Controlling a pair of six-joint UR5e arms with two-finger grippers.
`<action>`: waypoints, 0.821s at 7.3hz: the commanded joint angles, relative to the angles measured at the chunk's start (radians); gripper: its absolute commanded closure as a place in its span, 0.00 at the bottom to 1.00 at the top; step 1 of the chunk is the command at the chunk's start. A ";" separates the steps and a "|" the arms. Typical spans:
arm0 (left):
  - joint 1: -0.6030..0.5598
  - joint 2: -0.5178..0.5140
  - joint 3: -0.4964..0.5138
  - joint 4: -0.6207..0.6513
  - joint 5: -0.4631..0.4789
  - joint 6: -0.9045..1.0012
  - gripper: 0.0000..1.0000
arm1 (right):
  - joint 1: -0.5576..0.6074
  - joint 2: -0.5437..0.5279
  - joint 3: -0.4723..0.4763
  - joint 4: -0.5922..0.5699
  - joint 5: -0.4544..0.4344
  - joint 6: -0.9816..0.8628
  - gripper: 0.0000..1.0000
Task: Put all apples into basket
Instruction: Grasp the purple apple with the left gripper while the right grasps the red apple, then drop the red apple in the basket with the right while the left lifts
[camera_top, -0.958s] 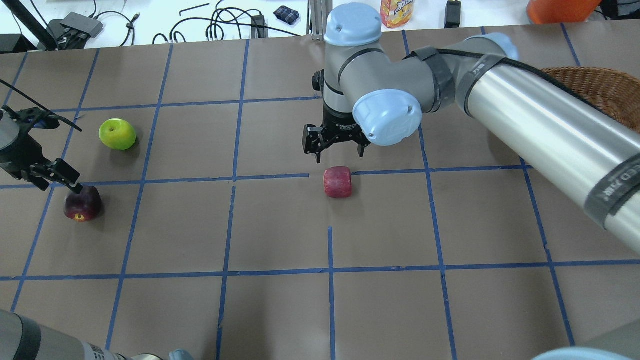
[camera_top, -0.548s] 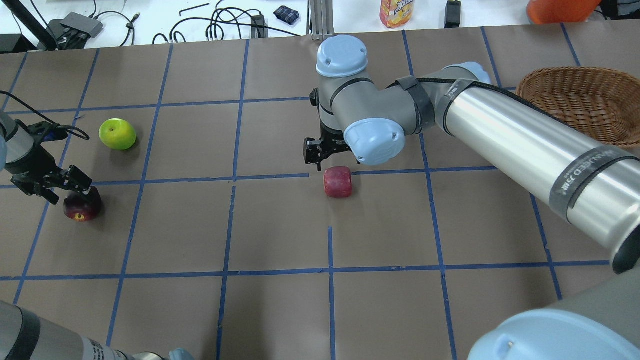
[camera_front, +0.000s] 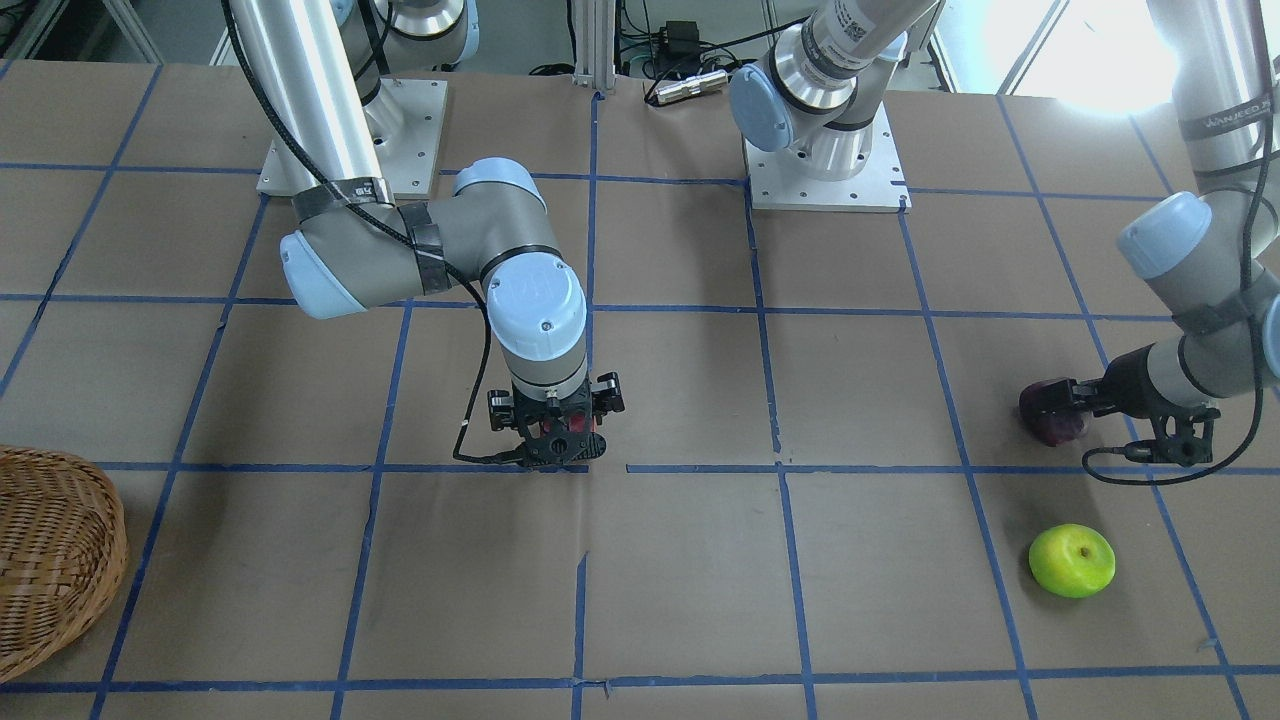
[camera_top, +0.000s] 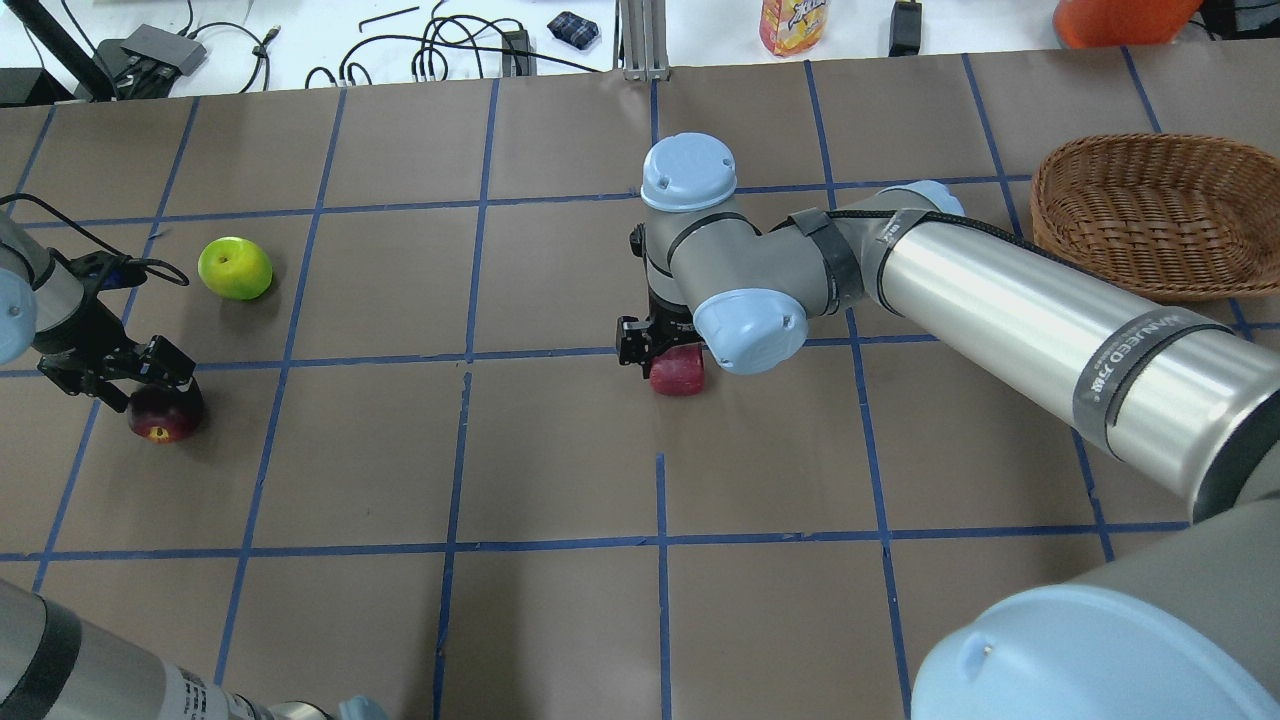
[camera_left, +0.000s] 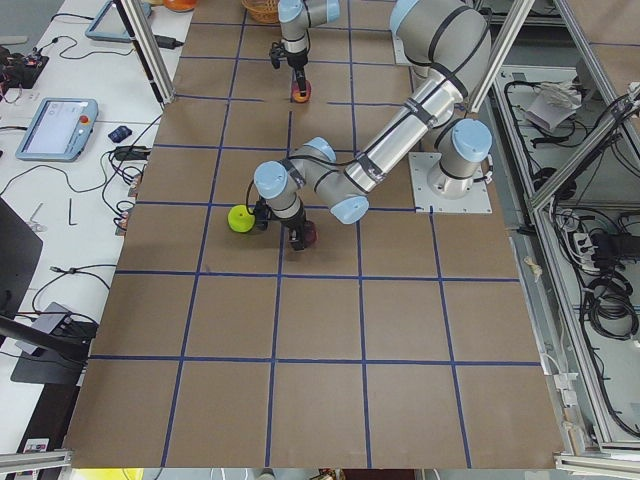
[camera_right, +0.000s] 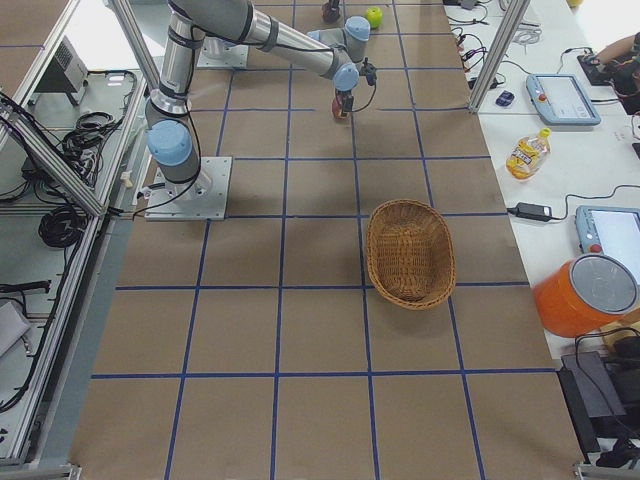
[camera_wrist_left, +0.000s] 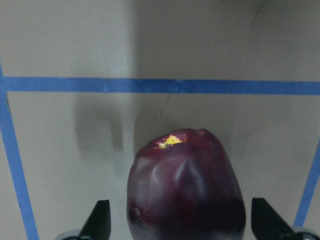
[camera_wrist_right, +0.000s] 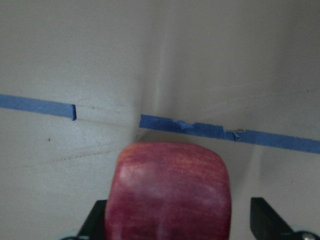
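The red apple (camera_top: 682, 378) lies on the table's middle, and my right gripper (camera_top: 665, 362) is lowered over it. In the right wrist view the apple (camera_wrist_right: 170, 190) sits between the open fingers (camera_wrist_right: 262, 217), with a gap on the right. The maroon apple (camera_top: 160, 417) lies at the far left. My left gripper (camera_top: 140, 385) is open around it, and the left wrist view shows the apple (camera_wrist_left: 185, 190) between both fingers (camera_wrist_left: 100, 220). The green apple (camera_top: 235, 268) lies alone beyond it. The wicker basket (camera_top: 1050, 190) stands empty at the far right.
My right forearm (camera_top: 1000, 300) stretches across the table's right half, in front of the basket. A drink bottle (camera_top: 793, 25), an orange container (camera_top: 1120, 20) and cables (camera_top: 440, 50) lie on the white bench beyond the far edge.
My right gripper has come down until its fingers flank the red apple. My left gripper has dropped lower around the maroon apple. No apple has moved.
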 joint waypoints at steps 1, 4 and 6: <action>0.000 -0.013 -0.004 0.011 -0.001 -0.001 0.00 | -0.001 0.002 0.004 -0.013 0.002 -0.001 0.54; 0.003 0.000 -0.019 0.013 0.005 0.015 0.19 | -0.065 -0.028 -0.094 0.042 -0.004 -0.006 0.86; -0.006 0.004 -0.018 0.010 0.025 0.049 1.00 | -0.257 -0.073 -0.217 0.256 -0.003 -0.048 0.91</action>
